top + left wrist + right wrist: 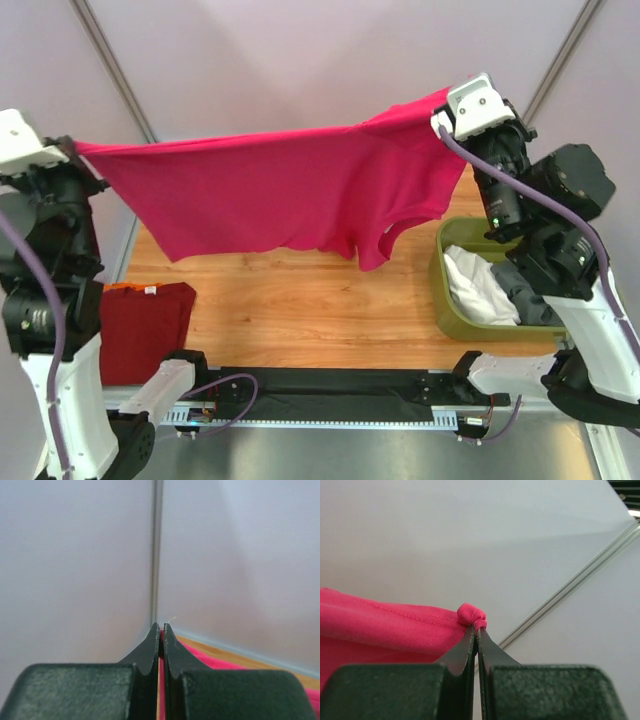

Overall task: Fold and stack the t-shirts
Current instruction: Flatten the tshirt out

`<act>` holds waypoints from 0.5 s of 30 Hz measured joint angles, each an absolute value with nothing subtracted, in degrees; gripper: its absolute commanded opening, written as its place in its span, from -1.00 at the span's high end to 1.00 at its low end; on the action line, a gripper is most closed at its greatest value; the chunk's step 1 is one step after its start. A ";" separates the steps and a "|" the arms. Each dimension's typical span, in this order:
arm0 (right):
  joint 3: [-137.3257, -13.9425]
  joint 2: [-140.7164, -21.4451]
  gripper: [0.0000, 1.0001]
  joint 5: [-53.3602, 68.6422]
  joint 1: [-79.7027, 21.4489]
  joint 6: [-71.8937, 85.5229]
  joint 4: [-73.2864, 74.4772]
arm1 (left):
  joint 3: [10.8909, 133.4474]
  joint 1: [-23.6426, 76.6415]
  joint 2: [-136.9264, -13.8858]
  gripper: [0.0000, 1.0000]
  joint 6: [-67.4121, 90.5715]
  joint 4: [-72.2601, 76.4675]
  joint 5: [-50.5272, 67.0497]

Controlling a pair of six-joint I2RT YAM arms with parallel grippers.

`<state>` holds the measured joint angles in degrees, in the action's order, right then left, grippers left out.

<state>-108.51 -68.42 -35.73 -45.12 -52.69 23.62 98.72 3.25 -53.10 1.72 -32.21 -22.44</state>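
Observation:
A magenta-pink t-shirt point(280, 190) hangs stretched in the air above the wooden table point(300, 310), held by both grippers. My left gripper point(72, 148) is shut on its left corner; in the left wrist view the gripper point(160, 626) pinches pink cloth point(220, 661) between closed jaws. My right gripper point(440, 112) is shut on the right corner; in the right wrist view the gripper point(476, 629) clamps a bunched pink knot point(471, 614). A darker red t-shirt point(140, 325) lies folded at the table's left front.
An olive-green bin point(455, 300) at the right holds white point(475, 290) and grey point(530, 300) shirts. A black rail point(330, 385) runs along the near edge. Pale walls stand behind the table.

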 measured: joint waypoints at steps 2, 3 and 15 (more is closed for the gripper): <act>-109.62 -67.79 0.99 -38.63 -48.88 -56.60 23.14 | 103.74 3.25 -52.90 1.00 0.91 -35.40 -24.80; -109.91 -67.40 0.99 -39.99 -50.33 -58.65 22.74 | 106.13 3.25 -52.88 1.00 0.67 -37.17 -25.78; -110.04 -65.73 0.99 -42.83 -51.72 -59.29 28.25 | 106.15 3.27 -57.49 1.00 -0.08 -45.50 -30.24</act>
<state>-110.04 -65.73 -42.83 -51.72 -59.29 28.25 106.15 3.27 -57.49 -0.08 -45.50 -30.24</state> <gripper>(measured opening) 0.007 0.009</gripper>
